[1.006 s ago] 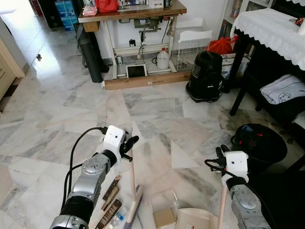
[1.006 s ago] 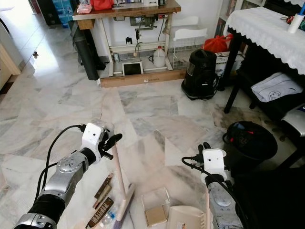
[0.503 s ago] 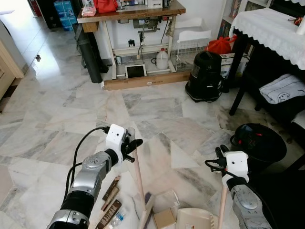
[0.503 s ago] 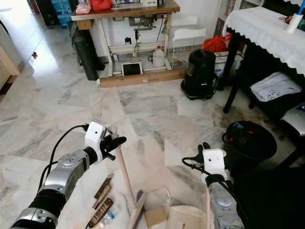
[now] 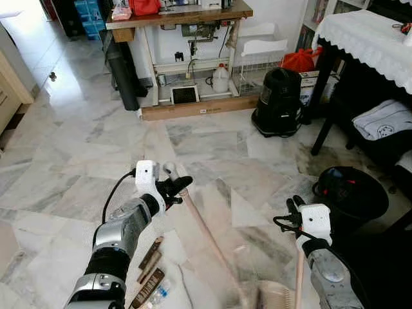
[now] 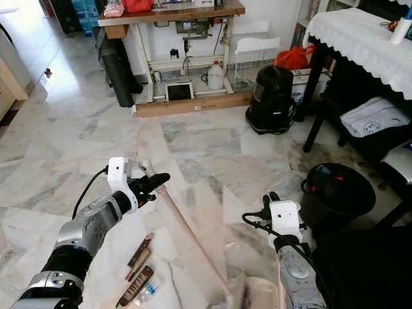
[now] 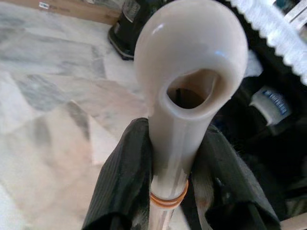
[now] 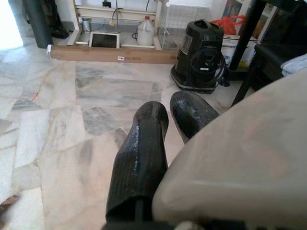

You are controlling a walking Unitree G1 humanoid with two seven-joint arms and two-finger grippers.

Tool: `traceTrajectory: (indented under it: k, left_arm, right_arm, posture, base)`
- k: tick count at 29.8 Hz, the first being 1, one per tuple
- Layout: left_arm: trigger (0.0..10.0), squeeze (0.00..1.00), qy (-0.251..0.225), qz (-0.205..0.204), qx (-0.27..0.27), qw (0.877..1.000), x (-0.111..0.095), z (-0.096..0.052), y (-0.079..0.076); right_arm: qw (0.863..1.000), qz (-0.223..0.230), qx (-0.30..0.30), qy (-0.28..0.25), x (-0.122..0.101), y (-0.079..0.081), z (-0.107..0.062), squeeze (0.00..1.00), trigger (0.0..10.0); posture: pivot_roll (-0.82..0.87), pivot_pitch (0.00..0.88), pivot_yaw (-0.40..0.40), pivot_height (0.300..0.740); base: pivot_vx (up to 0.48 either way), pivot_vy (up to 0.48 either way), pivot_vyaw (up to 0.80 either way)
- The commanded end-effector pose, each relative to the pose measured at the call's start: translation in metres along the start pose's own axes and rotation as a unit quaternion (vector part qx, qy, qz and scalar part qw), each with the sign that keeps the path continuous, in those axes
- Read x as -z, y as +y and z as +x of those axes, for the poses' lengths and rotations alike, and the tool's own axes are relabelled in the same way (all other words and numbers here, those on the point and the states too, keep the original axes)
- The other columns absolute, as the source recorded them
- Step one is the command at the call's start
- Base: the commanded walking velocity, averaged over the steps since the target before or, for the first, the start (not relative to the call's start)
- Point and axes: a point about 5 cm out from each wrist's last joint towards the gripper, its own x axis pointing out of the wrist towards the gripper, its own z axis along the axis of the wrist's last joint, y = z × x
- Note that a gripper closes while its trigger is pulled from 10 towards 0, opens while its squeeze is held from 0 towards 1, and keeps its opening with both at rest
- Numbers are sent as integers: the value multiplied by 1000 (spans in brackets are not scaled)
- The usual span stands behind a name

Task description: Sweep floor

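Open marble floor (image 5: 77, 148) ahead; left pincer (image 5: 172, 187) clamped on broom handle (image 5: 206, 235); right pincer (image 5: 293, 206) state unclear.

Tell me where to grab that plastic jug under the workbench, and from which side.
Grip the white jug by its narrow capped neck, coming from above and from the open floor in front. It stands upright, and the workbench frame likely blocks approach from behind.

One broom (image 5: 206, 228), one dustpan (image 5: 273, 297), two grippers (image 5: 172, 187) (image 5: 294, 206), three wrappers (image 5: 150, 252) on the floor, one black vacuum (image 5: 278, 103), one black bin (image 5: 351, 193), one jug (image 5: 221, 80).
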Motion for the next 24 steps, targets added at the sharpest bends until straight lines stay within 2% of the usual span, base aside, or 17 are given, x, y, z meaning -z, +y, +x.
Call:
traceTrajectory:
  k: [1, 3, 5, 7, 10, 11, 12, 14, 15, 17, 19, 21, 24]
  left_arm:
    - [10000, 0, -34, -11, 14, 999, -18, 1, -4]
    - [10000, 0, -43, -7, 13, 999, -23, 1, -5]
    - [10000, 0, -83, 14, -4, 996, -37, -2, -7]
    - [10000, 0, -93, 20, -9, 995, -41, -3, -7]
    - [10000, 0, -152, 74, -69, 983, -61, -10, 1]
    - [10000, 0, -155, 78, -75, 982, -62, -11, 2]
    - [10000, 0, -146, 125, -84, 978, -63, -13, 3]
    - [10000, 0, -135, 159, -82, 975, -62, -15, 2]
    - [10000, 0, -135, 159, -82, 975, -62, -15, 2]
    - [10000, 0, -106, 197, -71, 972, -53, -18, 2]
    - [10000, 0, -98, 204, -69, 972, -49, -19, 3]
    - [10000, 0, -68, 225, -51, 971, -40, -22, 4]
    - [10000, 0, -31, 235, -20, 971, -31, -26, 3]
  right_arm:
    - [1000, 2, -10, -1, -1, 5, 2, 0, 10000]
    - [1000, 2, -11, -1, -2, 5, 2, 0, 10000]
    - [1000, 2, -12, -2, -2, 5, 3, 0, 10000]
    - [1000, 2, -12, -2, -3, 5, 4, 0, 10000]
    - [1000, 2, -13, -2, -3, 5, 4, 0, 10000]
    - [1000, 1, -13, -2, -3, 5, 4, 0, 10000]
    - [1000, 1, -14, -2, -3, 5, 4, 0, 10000]
    - [1000, 1, -14, -2, -3, 5, 4, 0, 10000]
    - [1000, 1, -14, -2, -3, 5, 4, 0, 10000]
    - [1000, 1, -15, -2, -2, 5, 4, 0, 10000]
    - [1000, 1, -15, -2, -2, 6, 4, 0, 10000]
    - [1000, 1, -15, -2, -2, 5, 4, 0, 10000]
    - [1000, 0, -14, -2, -3, 4, 5, 0, 10000]
  posture:
    - [-109, 38, 44, 740]
    - [-104, 33, 41, 740]
    - [-102, 30, 40, 740]
    - [-102, 30, 40, 740]
    - [-100, 28, 39, 740]
    - [-100, 28, 39, 740]
    - [-100, 28, 39, 740]
    - [-98, 24, 39, 740]
    - [-98, 24, 39, 740]
    - [-98, 21, 40, 740]
    - [-99, 17, 40, 740]
    - [-101, 16, 40, 740]
    - [-96, 13, 40, 740]
  base:
    - [0, 0, 0]
    - [0, 0, 0]
    - [0, 0, 0]
    - [0, 0, 0]
    - [0, 0, 0]
    - [0, 0, 0]
    - [0, 0, 0]
    - [0, 0, 0]
    - [0, 0, 0]
    - [0, 0, 0]
    - [0, 0, 0]
    - [0, 0, 0]
    - [0, 0, 0]
